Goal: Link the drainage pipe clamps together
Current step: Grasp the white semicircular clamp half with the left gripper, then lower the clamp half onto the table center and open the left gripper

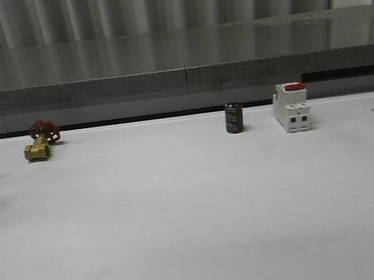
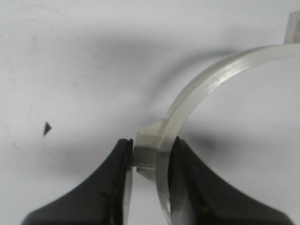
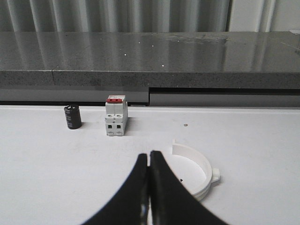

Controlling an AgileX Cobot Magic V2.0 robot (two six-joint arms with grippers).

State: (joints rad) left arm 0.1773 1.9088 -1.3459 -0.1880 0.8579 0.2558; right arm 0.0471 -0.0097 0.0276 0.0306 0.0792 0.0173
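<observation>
clamps — thin, light, springy plastic, we judge; left gripper [image 2: 149, 161] pinches one half-ring [image 2: 211, 75] at its lug; right gripper [image 3: 149, 161] pressed together beside the other half-ring [image 3: 199, 171].

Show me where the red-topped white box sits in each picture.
Front view: breaker, right side of the table, near its back edge.
Right wrist view: breaker beyond the right gripper.
Left wrist view: left gripper pinching a clamp.
Shared landmark: black cylinder beside the breaker.

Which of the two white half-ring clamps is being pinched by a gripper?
The translucent white half-ring clamp in the left gripper, pinched at its lug. The other white half-ring lies free on the table beside the shut right gripper.
</observation>
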